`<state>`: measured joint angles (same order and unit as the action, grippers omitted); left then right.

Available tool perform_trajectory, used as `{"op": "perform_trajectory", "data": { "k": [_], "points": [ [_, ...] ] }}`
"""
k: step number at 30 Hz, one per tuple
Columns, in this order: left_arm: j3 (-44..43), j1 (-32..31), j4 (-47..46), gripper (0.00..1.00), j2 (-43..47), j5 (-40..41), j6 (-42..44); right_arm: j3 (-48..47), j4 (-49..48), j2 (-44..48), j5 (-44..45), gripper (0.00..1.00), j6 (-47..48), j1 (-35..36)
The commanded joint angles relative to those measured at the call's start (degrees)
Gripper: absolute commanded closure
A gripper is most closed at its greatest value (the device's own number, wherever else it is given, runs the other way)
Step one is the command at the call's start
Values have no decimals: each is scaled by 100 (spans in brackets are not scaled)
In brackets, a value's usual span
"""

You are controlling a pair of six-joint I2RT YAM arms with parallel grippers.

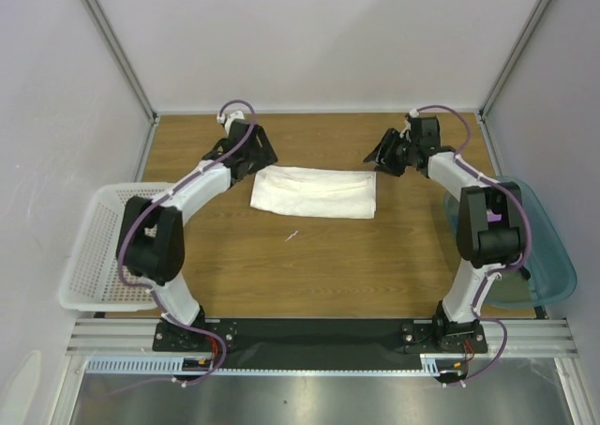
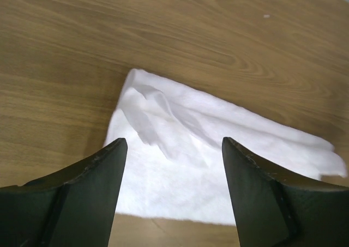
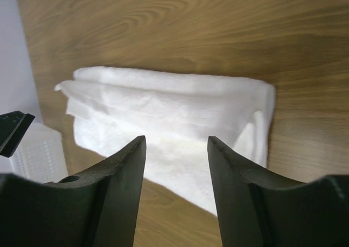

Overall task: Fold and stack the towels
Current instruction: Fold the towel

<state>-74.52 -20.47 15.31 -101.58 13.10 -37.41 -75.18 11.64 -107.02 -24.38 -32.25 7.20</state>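
Left gripper and right gripper gape empty beside folded, rumpled white towel.

Towel: plain white, no pattern. Desk: mid-brown wood grain, wavy streaks. Basket: white, perforated grid. Bin: translucent teal. Left arm, right arm: white links, black joints. Cables: purple. Left end effector, right end effector: matte black. Walls: pale grey.

White towel folded into long rectangle, flat on table's far middle, layers visible.
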Motion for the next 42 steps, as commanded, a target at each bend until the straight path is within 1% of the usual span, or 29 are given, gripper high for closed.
{"op": "perform_trajectory", "data": {
  "k": [1, 2, 4, 5, 7, 9, 10, 11, 12, 13, 14, 16, 23, 28, 32, 36, 39, 42],
  "points": [
    [551, -18, -658, 24, 910, -755, 32, 283, -486, 725, 39, 45, -97, 246],
    [936, -53, -809, 22, 1164, -887, -20, 563, -757, 805, 39, 44, -158, 377],
    [1272, -89, -1160, 19, 1333, -1160, -240, 854, -1022, 937, 100, 40, -413, 518],
    [1578, -106, -1292, 18, 1429, -1265, -310, 960, -1328, 955, 118, 39, -501, 658],
    [1826, -115, -1695, 16, 1465, -1581, -609, 1311, -1611, 999, 310, 36, -869, 808],
    [2134, -107, -1960, 16, 1440, -1714, -976, 1688, -2155, 1008, 443, 36, -1377, 976],
    [2222, -124, -2284, 16, 1413, -1793, -1092, 1804, -2348, 999, 478, 36, -1520, 1028],
    [2336, -150, -2400, 16, 1369, -1794, -1215, 1874, -2594, 964, 643, 36, -1634, 1090],
    [2346, -168, -2479, 16, 1247, -1785, -1434, 1919, -2640, 929, 715, 36, -1731, 1125],
    [2346, -203, -2628, 15, 1150, -1768, -1523, 1919, -2693, 868, 742, 36, -1871, 1152],
    [2285, -212, -2638, 16, 1062, -1741, -1707, 1893, -2745, 763, 759, 36, -1916, 1178],
    [2179, -212, -2656, 15, 763, -1750, -1814, 1805, -2763, 657, 725, 36, -2013, 1196],
    [1696, -229, -2797, 15, -1, -1574, -2182, 1603, -2711, 393, 961, 35, -1934, 1266],
    [1660, -229, -3331, 15, -309, -1425, -2253, 1585, -2702, 419, 1084, 34, -1803, 1249],
    [1371, -229, -3368, 15, -626, -1328, -2367, 1541, -2605, 445, 1014, 34, -1794, 1144],
    [1186, -229, -3727, 15, -872, -1328, -2552, 1611, -2570, 612, 1076, 34, -1750, 1029],
    [975, -238, -3755, 16, -942, -1319, -2710, 1673, -2500, 753, 1155, 33, -1653, 950],
    [720, -238, -3553, 16, -1004, -977, -2903, 1717, -2491, 876, 1234, 33, -1565, 880]
  ]
}}
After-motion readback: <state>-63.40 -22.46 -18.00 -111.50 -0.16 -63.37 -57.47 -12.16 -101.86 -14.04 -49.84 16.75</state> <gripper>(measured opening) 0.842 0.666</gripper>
